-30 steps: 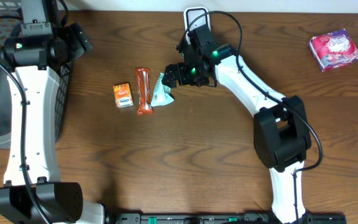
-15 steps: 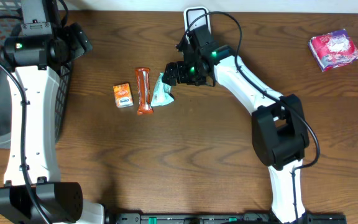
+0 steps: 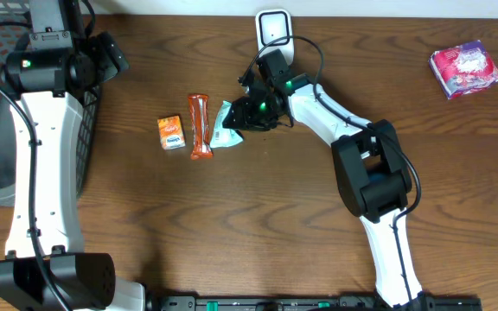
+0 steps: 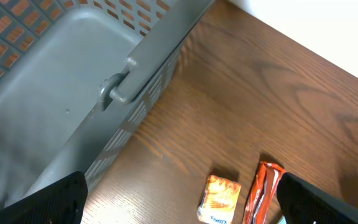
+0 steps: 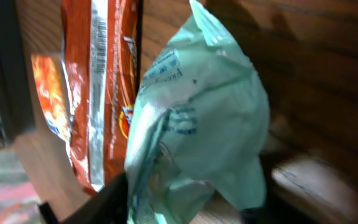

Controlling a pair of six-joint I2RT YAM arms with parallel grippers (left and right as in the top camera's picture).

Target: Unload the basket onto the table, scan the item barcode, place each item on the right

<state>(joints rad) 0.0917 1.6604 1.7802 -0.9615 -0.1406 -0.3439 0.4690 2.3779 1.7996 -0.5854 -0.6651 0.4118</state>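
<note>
Packet (image 5: 204, 118): mint-green, crinkled, blue print, nxt to orange wrapper (image 5: 101, 68).

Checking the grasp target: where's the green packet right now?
Overhead view, table centre: the green packet lies just right of the orange bar, at the tip of the right gripper, below and left of the white scanner.

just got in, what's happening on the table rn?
The right gripper is down at the pale green plastic packet, which lies on the wooden table beside an orange-red snack bar wrapper and a small orange carton. Its fingers sit either side of the packet, but a firm grip can't be confirmed. The packet is not yet at the white scanner at the far edge. The left gripper hangs open and empty by the grey basket.
</note>
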